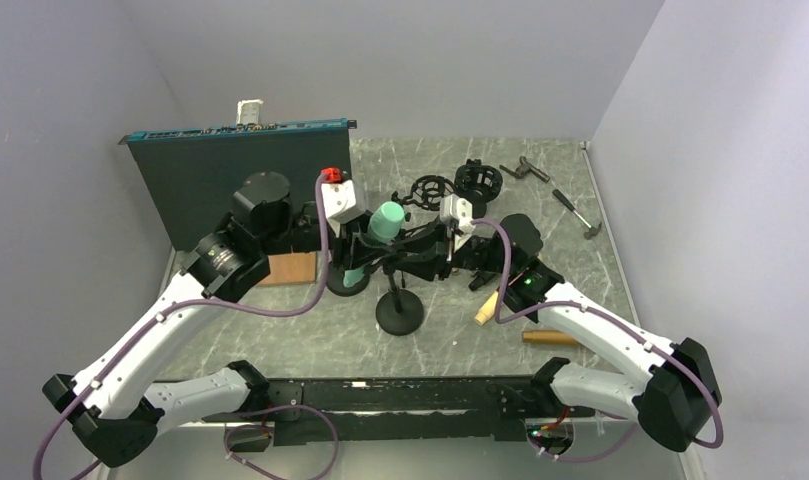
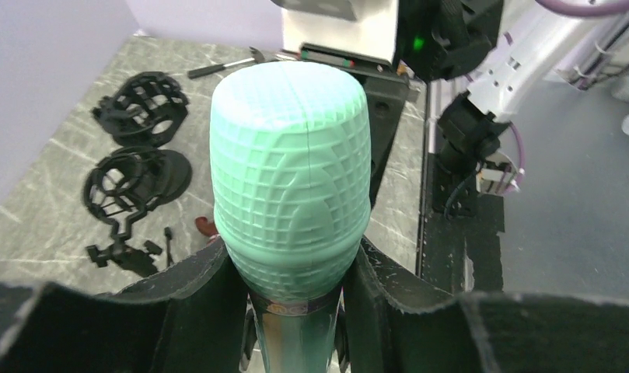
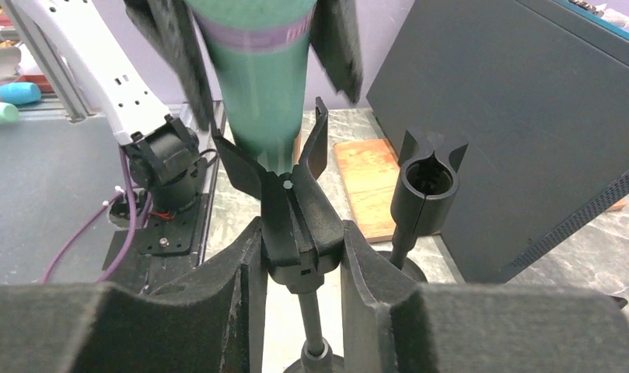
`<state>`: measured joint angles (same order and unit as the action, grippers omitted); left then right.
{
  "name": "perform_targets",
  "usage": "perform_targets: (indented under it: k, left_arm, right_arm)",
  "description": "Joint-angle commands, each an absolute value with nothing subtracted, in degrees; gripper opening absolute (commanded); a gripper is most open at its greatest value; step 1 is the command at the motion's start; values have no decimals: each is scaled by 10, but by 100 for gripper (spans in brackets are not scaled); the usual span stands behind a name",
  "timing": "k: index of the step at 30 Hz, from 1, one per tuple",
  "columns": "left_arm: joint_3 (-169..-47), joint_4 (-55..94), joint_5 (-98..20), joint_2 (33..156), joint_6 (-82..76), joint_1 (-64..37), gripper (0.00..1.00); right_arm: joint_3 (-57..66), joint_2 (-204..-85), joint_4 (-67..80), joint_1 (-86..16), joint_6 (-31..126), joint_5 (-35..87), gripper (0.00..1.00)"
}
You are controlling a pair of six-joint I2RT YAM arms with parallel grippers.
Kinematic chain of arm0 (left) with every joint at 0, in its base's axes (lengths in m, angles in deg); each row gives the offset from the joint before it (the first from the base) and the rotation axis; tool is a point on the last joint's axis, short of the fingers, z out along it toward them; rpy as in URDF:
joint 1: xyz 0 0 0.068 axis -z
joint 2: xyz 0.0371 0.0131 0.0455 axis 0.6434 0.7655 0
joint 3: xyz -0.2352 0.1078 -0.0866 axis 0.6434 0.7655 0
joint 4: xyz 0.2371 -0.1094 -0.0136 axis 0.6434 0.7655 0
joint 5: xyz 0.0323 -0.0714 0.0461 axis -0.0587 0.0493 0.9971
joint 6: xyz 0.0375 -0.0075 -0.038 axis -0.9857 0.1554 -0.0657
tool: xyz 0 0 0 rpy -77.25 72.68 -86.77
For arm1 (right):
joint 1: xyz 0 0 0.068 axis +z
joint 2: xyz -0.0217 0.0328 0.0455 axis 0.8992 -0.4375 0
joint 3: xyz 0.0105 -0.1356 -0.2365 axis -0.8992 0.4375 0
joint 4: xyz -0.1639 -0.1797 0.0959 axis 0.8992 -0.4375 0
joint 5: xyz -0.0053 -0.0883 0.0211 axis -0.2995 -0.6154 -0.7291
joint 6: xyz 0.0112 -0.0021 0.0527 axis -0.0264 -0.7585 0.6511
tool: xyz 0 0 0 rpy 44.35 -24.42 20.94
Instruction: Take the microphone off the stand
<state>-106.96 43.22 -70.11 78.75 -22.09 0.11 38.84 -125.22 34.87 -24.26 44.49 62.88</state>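
The left tool (image 2: 295,311) is clenching the neck of the green microphone (image 2: 290,179), just under its head. The microphone is out of the forked clip of the stand (image 3: 291,210), which is standing in the middle of the worktop (image 1: 450,330). The right tool (image 3: 302,272) is grasping the stand just below this clip.

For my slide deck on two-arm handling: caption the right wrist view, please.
Right gripper clamps the stand clip while the left gripper holds the green microphone clear of it.
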Motion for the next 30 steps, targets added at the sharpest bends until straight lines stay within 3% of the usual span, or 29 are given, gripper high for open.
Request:
perform_targets:
  k: [1, 8, 14, 15, 18, 21, 26, 30]
  left_arm:
    - [-1116, 409, -623, 756, -189, -2, 0]
    - [-1139, 439, -481, 681, -203, -2, 0]
    - [-1056, 335, -286, 550, -187, -2, 0]
    - [-1042, 318, -269, 538, -187, -2, 0]
    - [-1015, 304, -233, 522, -186, -2, 0]
    - [-990, 297, -213, 513, -187, -2, 0]
    - [-929, 258, -201, 493, -184, -2, 0]
    - [-905, 249, -199, 486, -187, -4, 0]
  right_arm:
    - [378, -1267, 371, -242, 443, 618, 0]
    - [377, -1280, 368, -241, 445, 601, 0]
    - [384, -1269, 361, -241, 472, 541, 0]
    - [384, -1264, 351, -241, 475, 528, 4]
    - [385, -1244, 309, -241, 495, 482, 44]
    - [400, -1211, 275, -241, 534, 455, 73]
    - [376, -1186, 179, -240, 571, 451, 91]
    - [342, -1175, 108, -237, 593, 456, 97]
